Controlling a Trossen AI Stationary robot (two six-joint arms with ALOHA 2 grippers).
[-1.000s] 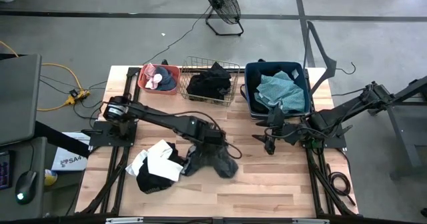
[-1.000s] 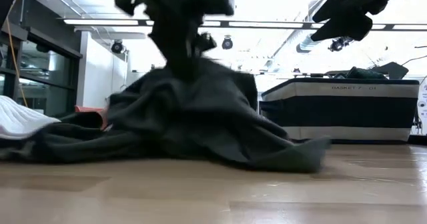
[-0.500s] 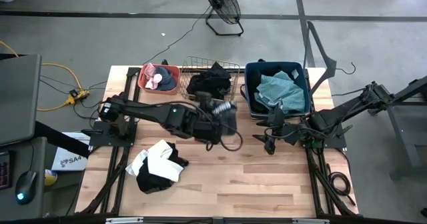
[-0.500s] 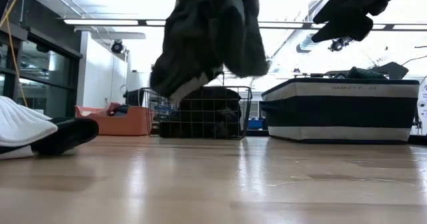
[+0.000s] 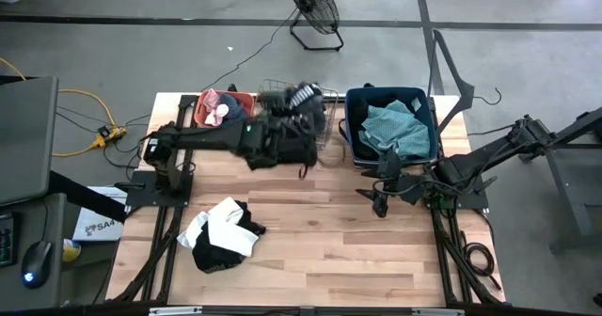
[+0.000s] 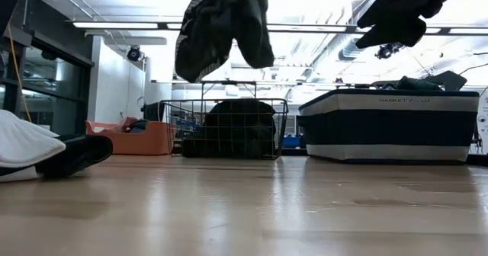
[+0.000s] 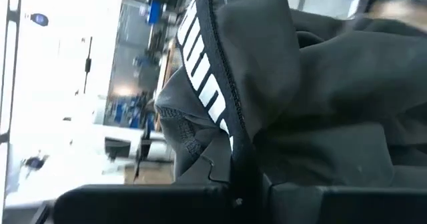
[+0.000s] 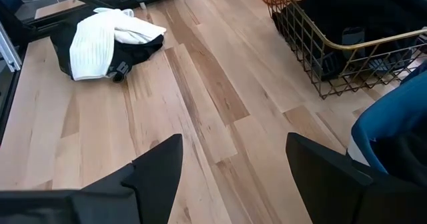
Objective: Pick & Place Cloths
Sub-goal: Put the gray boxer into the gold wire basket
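1. The blue bin point(image 6: 389, 126) has writing on its pale band. It starts with "BASKET"; the rest is too blurry to read.
2. The dark cloth point(image 7: 313, 91) has white letters along its band in the left wrist view. No word can be read on it.
3. The blue bin point(image 5: 390, 126) holds a big teal cloth point(image 5: 395, 128).
4. The wire basket point(image 5: 324, 118) is just left of the blue bin. It holds black cloths point(image 6: 232, 126).
5. The coral tub point(image 5: 224, 111) is left of the basket. It holds small pink and dark blue pieces point(image 5: 222, 107).
6. The left gripper point(image 5: 299, 98) is above the basket. Its jaws are clamped on the dark cloth point(image 5: 282, 142), which hangs in the air over the basket's front edge.
7. The right gripper point(image 5: 380, 200) waits in front of the blue bin, jaws wide apart and holding nothing.
8. A white-and-black cloth point(image 5: 221, 233) lies on the table point(image 5: 320, 250), far left and in front of the blue bin.
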